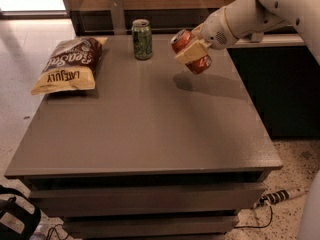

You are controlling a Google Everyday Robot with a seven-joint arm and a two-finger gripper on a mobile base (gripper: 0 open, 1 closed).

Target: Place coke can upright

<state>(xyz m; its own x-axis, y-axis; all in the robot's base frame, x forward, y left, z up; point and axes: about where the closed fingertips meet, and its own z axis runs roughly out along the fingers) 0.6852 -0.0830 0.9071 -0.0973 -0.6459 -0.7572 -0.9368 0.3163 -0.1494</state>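
The coke can [183, 39] is red with silver ends. It hangs tilted in the air above the far right part of the grey table [145, 124]. My gripper [192, 52] comes in from the upper right on a white arm and is shut on the coke can, with a tan finger [190, 52] across its middle. The can's shadow falls on the table just below it. The can does not touch the table.
A green can [142, 39] stands upright at the table's far edge, left of the coke can. A chip bag [70, 65] lies flat at the far left. A dark cabinet stands to the right of the table. A power strip [280, 196] lies on the floor at right.
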